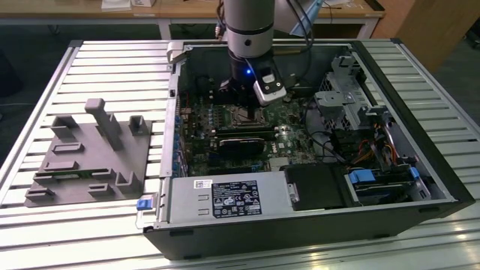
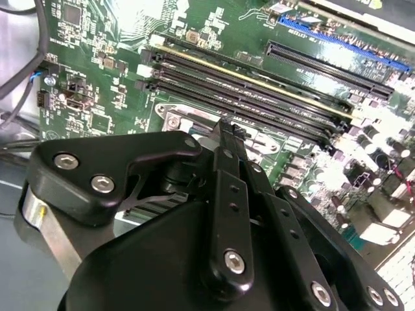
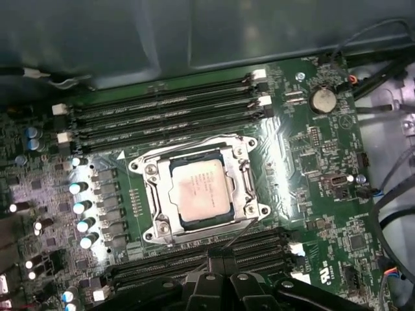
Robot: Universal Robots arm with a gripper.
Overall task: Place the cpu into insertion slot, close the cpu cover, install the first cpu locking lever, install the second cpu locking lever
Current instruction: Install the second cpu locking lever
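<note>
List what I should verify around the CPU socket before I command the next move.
1. cpu seated flat in the socket: ok.
2. cpu cover down, framing the chip: ok.
3. Locking levers latched: cannot tell; a thin rod angles off the socket corner nearest the gripper.
4. gripper near the socket, over the memory slots beside it: ok.
5. Loose cables away from the socket: ok.
</note>
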